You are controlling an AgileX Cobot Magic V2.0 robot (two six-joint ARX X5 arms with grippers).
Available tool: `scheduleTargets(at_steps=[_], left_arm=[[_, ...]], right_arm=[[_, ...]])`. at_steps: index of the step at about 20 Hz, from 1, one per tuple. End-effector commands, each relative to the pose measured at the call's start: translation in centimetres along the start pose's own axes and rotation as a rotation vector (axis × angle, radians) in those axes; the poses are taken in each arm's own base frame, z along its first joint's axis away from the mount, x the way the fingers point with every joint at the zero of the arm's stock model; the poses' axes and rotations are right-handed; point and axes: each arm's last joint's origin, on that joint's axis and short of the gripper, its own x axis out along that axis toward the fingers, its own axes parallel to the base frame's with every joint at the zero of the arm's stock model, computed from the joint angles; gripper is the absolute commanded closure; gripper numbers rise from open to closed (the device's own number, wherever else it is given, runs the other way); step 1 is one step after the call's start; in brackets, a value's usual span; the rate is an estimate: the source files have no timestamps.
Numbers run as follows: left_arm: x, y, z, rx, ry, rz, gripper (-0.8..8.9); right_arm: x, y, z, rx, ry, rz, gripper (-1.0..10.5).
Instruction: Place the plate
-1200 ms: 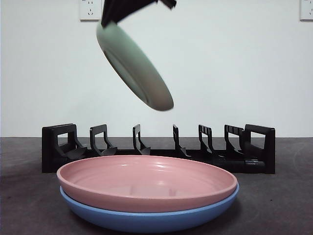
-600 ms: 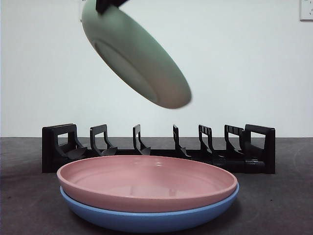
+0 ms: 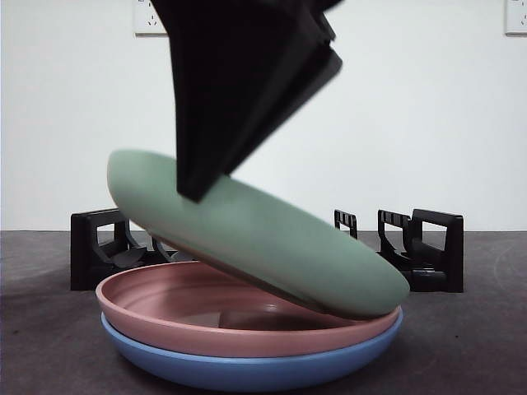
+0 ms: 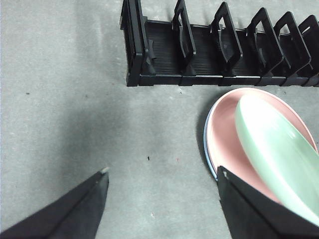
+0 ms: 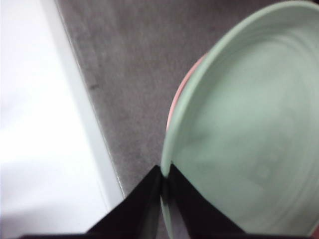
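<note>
I see the right tool (image 5: pixel 165 181) pinching the green plate's (image 3: pixel 272 247) rim, tilted at frame centre, its low edge touching the pink plate (image 3: pixel 206 317). The left tool (image 4: pixel 162 181) is spread above the counter (image 4: pixel 60 99).

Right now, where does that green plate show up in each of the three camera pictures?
Front view: the green plate hangs tilted in the middle, its low edge at the pink plate, clamped by the right pincer.
Left wrist view: it lies over the pink plate, at the right edge.
Right wrist view: it fills the right side, its rim pinched.
Shared landmark: the pink plate under it, in all three.
</note>
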Motion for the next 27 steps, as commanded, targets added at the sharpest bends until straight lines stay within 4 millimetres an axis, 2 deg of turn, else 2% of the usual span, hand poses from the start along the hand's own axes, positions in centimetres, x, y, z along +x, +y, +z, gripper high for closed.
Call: scheduleTargets(at_steps=[1,6,17,19,22,24,27], left_arm=[[-0.3,-0.2,0.4,-0.007,-0.024,-0.003,4.7],[-0.3,-0.2,0.4,-0.018,-0.023,-0.003,4.7],[-0.3,-0.2,0.4,-0.018,-0.023,-0.003,4.7],[-0.3,-0.2,0.4,-0.017,-0.023,-0.003,4.7],[-0.3,-0.2,0.4,-0.017,-0.023,-0.003,4.7],[-0.3,-0.2,0.4,-0.017,-0.023,-0.003,4.7],[-0.3,-0.2,0.4,-0.016,-0.025,-0.004,4.7]], right_arm=[[0.7,0.4,-0.2,-0.01,0.011,-0.005,9.3],[1.3,0.4,-0.2,-0.023,-0.017,-0.016,9.3],[5.1,0.7,-0.1,-0.057,0.063,-0.018,9.3],[5.1,0.8,-0.1,-0.057,0.067,-0.007,8.9],[5.1,0.8,-0.1,-0.04,0.067,0.02,7.4],[4.5,0.9,0.3,-0.014,0.066,0.034,7.3],[2.2,0.7,0.9,0.001,0.004,0.036,7.3]])
